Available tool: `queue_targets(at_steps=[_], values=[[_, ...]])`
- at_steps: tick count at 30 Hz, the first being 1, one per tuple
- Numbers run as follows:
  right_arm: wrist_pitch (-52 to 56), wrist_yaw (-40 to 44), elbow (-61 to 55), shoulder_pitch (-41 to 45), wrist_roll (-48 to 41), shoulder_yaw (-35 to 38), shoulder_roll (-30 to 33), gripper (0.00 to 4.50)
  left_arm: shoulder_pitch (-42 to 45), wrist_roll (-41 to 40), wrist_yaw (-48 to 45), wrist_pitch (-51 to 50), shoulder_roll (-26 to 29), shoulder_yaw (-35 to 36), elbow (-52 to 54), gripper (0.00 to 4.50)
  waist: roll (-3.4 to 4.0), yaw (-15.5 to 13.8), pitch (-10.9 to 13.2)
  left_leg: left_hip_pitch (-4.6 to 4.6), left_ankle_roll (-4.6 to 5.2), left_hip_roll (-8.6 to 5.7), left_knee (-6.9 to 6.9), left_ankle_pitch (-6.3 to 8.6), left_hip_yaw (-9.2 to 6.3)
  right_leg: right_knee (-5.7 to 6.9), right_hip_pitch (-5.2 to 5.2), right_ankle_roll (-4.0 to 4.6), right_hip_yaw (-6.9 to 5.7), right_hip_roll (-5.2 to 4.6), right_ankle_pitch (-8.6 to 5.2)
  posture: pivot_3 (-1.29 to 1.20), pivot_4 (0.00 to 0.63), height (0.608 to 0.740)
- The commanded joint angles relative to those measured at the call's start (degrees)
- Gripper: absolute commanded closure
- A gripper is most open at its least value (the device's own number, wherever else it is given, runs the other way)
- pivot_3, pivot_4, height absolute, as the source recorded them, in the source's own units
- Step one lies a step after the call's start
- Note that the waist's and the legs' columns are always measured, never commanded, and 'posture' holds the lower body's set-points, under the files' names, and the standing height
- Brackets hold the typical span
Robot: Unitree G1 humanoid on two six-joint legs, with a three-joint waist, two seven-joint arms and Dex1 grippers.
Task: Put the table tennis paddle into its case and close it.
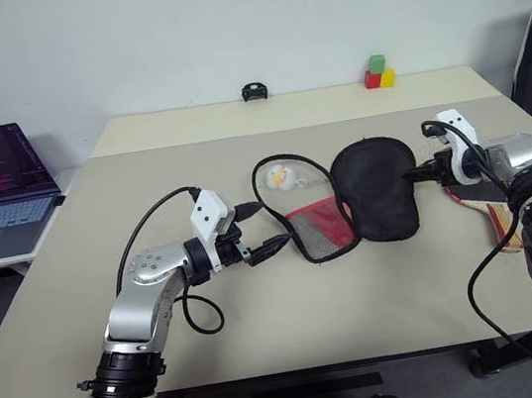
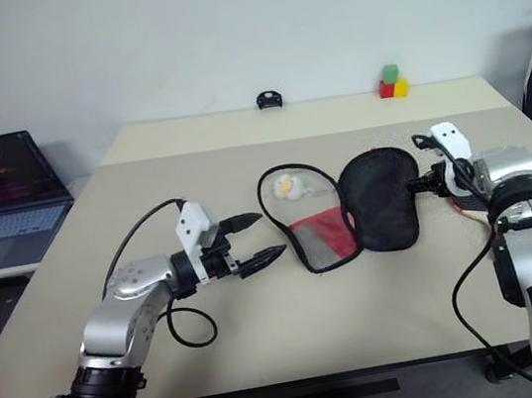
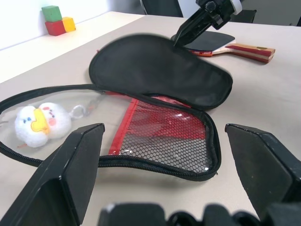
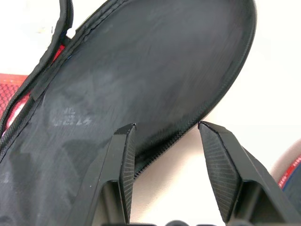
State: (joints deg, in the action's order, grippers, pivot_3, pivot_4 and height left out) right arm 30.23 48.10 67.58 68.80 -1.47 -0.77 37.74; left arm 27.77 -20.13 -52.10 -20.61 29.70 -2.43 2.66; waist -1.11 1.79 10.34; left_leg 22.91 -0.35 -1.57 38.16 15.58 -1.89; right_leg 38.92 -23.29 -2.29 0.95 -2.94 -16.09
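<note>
Paddle [image 3: 225, 44] sat beside our unzipped case [image 1: 375, 188], left gripper [image 2: 247, 242] [image 4: 167, 141] spread and empty, right one just letting go of the flap, so grabbing it came next.

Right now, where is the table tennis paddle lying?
The table tennis paddle lies flat on the table, on the robot's right side, just beyond the opened case and partly behind the right gripper.

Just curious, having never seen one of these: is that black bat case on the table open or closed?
Open. The case lies unzipped, its black flap folded back off the red mesh half.
</note>
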Motion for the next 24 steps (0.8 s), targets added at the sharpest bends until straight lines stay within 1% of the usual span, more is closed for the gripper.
queue_targets(at_steps=[1,4,5,6,10,14,19,24], values=[[-2.6,-4.3,-2.6,-0.9,-1.4,3.9,2.5,1.66,1.5,-0.7,-0.4,0.9,-0.3,0.5,1.0,0.00,0.00,0.0,0.0,0.00,0.00,0.00,0.00,0.00,0.01,0.00,0.00,0.00,0.00,0.00,0.00,0.00,0.150,0.740],[-2.7,-5.7,-5.1,-2.3,-2.6,6.0,2.9,0.67,2.0,-1.3,-0.6,0.6,-0.6,0.7,1.2,0.00,0.00,0.1,0.0,-0.01,0.00,0.00,0.00,0.00,0.06,0.01,0.00,0.00,0.01,0.00,0.00,0.00,0.150,0.740],[-2.7,-5.9,-7.3,-3.4,-2.8,6.4,3.1,0.27,2.2,-1.5,-0.6,0.4,-0.7,0.8,1.4,0.00,0.00,0.1,0.0,-0.02,0.00,0.01,0.00,0.00,0.09,0.03,0.00,0.00,0.00,0.00,0.00,0.00,0.150,0.740],[-2.3,-6.3,-10.4,-4.9,-3.3,7.0,3.2,0.05,2.4,-1.8,-0.7,0.1,-0.7,0.9,1.7,0.00,0.00,0.1,0.0,-0.04,0.00,0.01,0.00,0.00,0.12,0.04,0.00,0.00,0.02,0.00,0.00,0.00,0.150,0.740],[3.9,-9.3,-26.3,-13.3,-6.1,10.6,3.4,0.05,2.9,-3.7,-1.0,-1.3,-1.1,1.5,3.2,0.00,0.00,0.0,0.0,-0.02,0.00,0.03,0.00,0.00,0.10,0.03,0.00,0.00,0.02,0.01,0.00,0.00,0.150,0.740],[11.7,-16.7,-42.2,-24.6,-8.5,16.8,2.3,0.05,3.5,-5.0,-2.0,-2.4,-1.1,0.8,4.5,0.00,0.00,-0.3,0.0,0.04,0.01,0.04,0.03,0.00,0.02,0.01,0.01,0.00,0.06,0.00,0.00,0.00,0.150,0.740],[18.7,-27.5,-55.2,-34.0,-8.9,24.3,0.0,0.05,4.6,-5.3,-4.0,-2.9,-1.0,-0.4,4.2,0.00,0.03,-0.3,0.0,0.01,0.02,0.03,0.08,0.00,0.04,0.07,0.02,0.00,0.08,0.00,0.00,0.00,0.150,0.740],[24.6,-31.6,-63.7,-40.6,-10.5,27.7,-2.0,0.05,5.5,-5.2,-6.0,-3.5,-0.7,-1.5,3.8,0.00,0.04,-0.1,0.0,-0.05,0.03,0.03,0.09,0.00,0.08,0.10,0.05,-0.01,0.08,0.03,0.00,0.00,0.150,0.740]])
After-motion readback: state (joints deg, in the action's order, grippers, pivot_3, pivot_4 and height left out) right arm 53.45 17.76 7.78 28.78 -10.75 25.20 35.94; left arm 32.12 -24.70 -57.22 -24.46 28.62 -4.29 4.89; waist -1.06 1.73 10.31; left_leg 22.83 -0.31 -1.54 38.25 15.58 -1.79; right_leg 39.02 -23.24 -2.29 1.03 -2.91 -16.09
